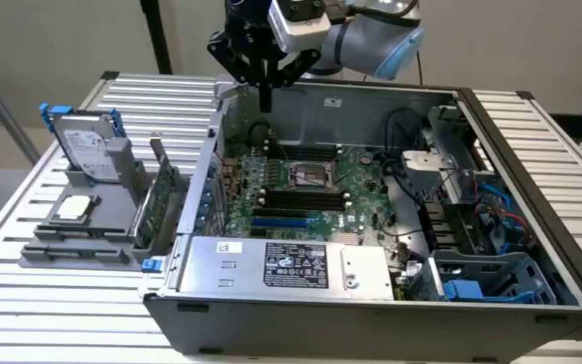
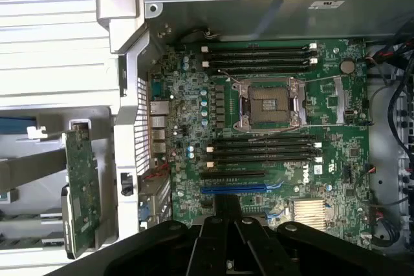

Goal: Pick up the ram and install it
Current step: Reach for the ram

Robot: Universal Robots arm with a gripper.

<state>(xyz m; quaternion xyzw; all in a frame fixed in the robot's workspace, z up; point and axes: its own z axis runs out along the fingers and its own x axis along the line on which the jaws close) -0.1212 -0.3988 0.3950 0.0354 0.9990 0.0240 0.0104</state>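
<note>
Slatted metal table [image 1: 28,303] underneath, pale wall behind. Lying open on it, a gray computer case [image 1: 372,318], with a green motherboard [image 1: 360,186] flat inside. At the board's middle, a square processor socket [image 1: 308,176]; just nearer than that, a row of black memory slots [image 1: 296,201]; nearer again, a blue slot [image 1: 281,224]. Closing off the near side, a silver power supply [image 1: 230,265] with a black label.

Standing on the table at the exterior view's left, just beside the case: a gray holder [image 1: 69,254], with a hard drive [image 1: 87,148] upright at its far end. Kept on edge in the holder's right side, next to the case wall: a tall green card [image 1: 167,182] with a metal bracket. In the low, long slots at the holder's near end: the ram. Untouched, and well apart from the hand.

Hanging over the far left corner of the case: the hand [image 1: 266,102], black, aimed straight down. Fingers [image 2: 207,244] pressed together into one thin dark tip, showing in the wrist view above the motherboard, just beside the blue slot.
</note>
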